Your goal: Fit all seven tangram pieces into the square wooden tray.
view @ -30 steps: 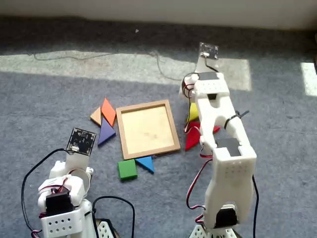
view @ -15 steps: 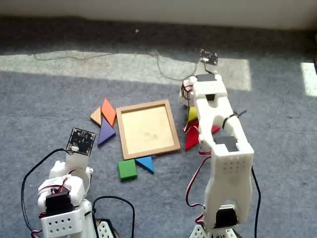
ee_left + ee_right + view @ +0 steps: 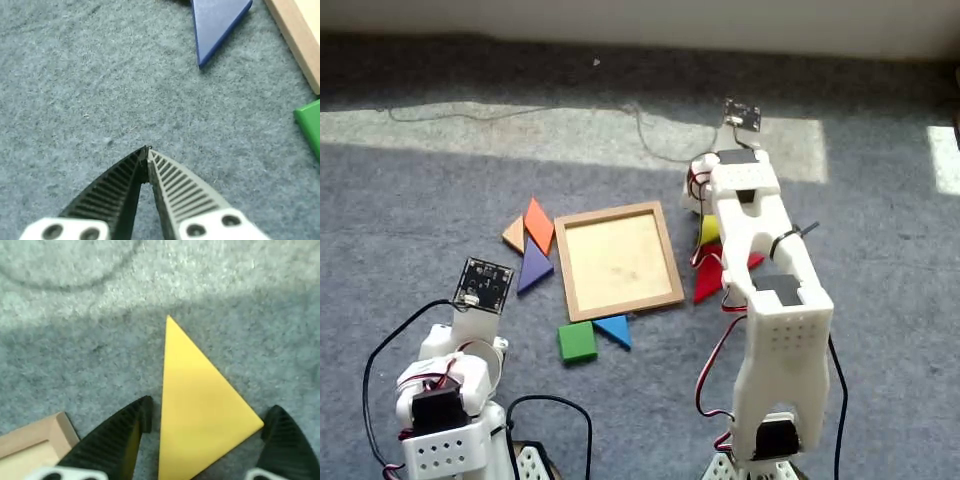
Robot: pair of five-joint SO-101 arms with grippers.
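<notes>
High view, square wooden tray: lies on the grey carpet between the two arms, with no piece in it.
High view, pieces beside the tray's left rim: orange parallelogram, tan piece and indigo triangle, clustered together.
High view, pieces near the tray's front edge: green square and light-blue triangle.
High view, pieces on the tray's right: yellow triangle and red piece, both partly under the right arm.
High view, left arm: folded back, well apart from the tray.
Left wrist view, left gripper: fingers pressed together on nothing, low over bare carpet. The indigo triangle, the tray rim and the green square lie beyond it.
Right wrist view, right gripper: spread wide, one finger on either side of the yellow triangle, which lies flat on the carpet just beside a tray corner.
Step in hand: judged the first pick, the yellow triangle; all seven pieces are still outside.
Next move calls for: closing squarely on the thin edges, then lifting over the rim.
</notes>
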